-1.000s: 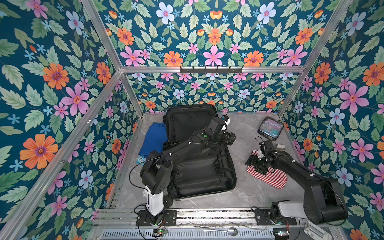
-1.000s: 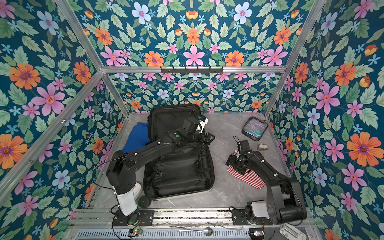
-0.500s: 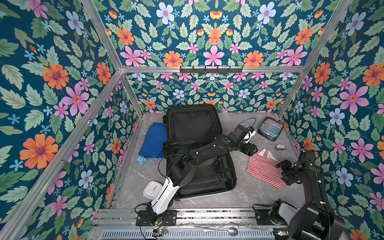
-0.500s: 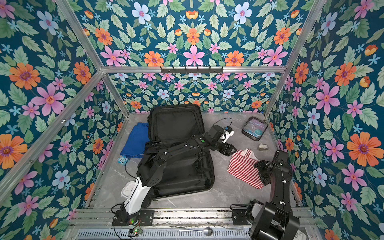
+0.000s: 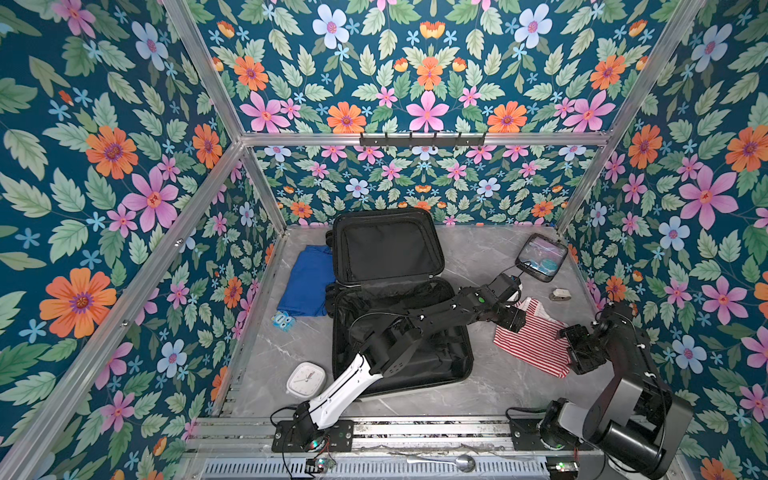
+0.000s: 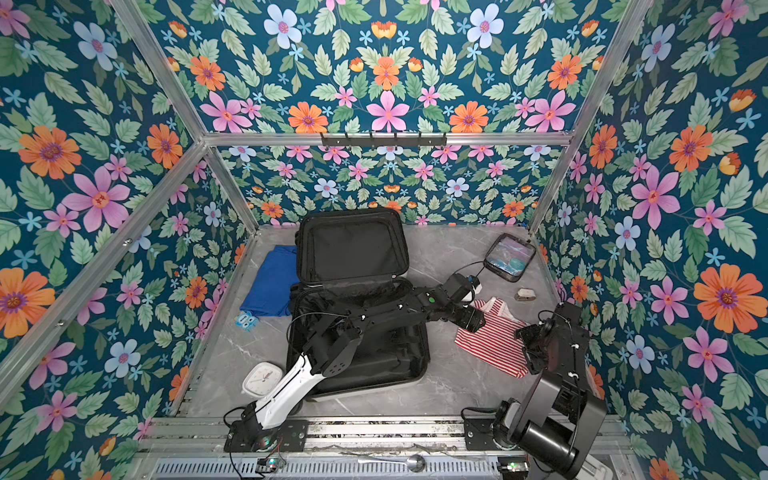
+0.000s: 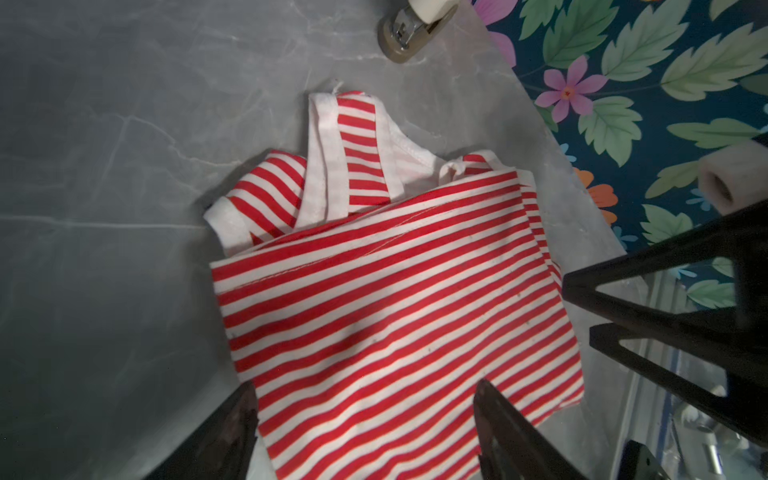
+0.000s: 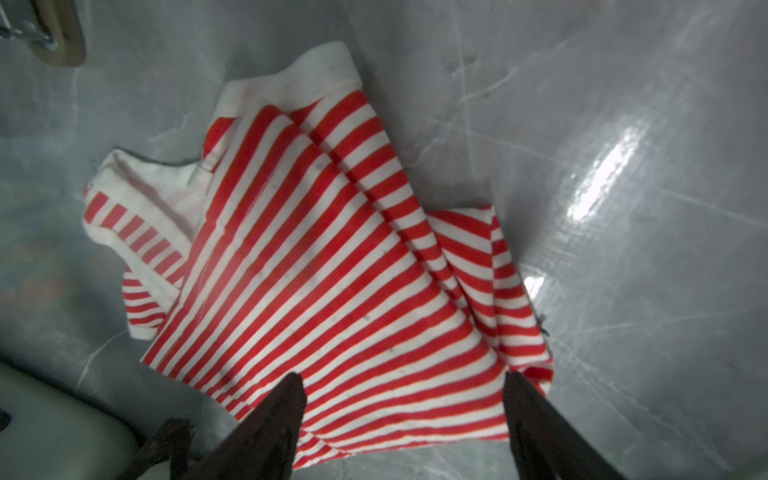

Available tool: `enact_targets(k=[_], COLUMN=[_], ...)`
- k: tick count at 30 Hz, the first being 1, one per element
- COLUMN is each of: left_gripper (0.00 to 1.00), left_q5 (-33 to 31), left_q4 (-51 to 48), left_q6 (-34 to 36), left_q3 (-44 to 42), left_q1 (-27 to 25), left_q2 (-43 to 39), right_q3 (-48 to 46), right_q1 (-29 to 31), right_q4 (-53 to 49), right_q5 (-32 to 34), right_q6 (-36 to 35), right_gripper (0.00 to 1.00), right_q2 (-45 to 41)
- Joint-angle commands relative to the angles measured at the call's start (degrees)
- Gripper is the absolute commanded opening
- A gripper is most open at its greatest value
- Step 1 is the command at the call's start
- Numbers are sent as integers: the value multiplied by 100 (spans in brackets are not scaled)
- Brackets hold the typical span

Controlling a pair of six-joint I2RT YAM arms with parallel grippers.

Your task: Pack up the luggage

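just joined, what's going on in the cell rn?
Two arms are packing the luggage, which lies open on the table with no items visible inside. Both are at the folded red-and-white striped shirt to its right: the left gripper reaches across the case to one edge, the right gripper is at the opposite edge. Both are open, so the shirt is not gripped yet. A blue garment lies on the case's other side.

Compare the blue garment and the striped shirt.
The blue garment is plain; the striped shirt is red and white. The blue garment lies left of the luggage, the striped shirt right. The left gripper and right gripper, open, are at the striped shirt, not the blue garment. Both lie on the table.
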Motion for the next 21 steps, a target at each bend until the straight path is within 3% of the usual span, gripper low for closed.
enact_targets(k=[1,11,16,21], left_gripper=[80,86,87,86], left_q5=[-440,-993,-912,-405], left_q4=[-305,-152,-280,-117], left_q6=[-111,-166,-244,-348], left_q3=[236,26,82,90], left_q1=[-30,-136,-135,-131], left_q2=[183,109,298,453], right_q3=[-16,-68,-185,-354], right_q1=[-2,-4,-9,-2], right_q4=[182,585,760,1034], right_q5=[65,-198,-267,-505], right_q6=[54,61,72,145], right_gripper=[76,76,76,75], right_q2=[123,505,564,766])
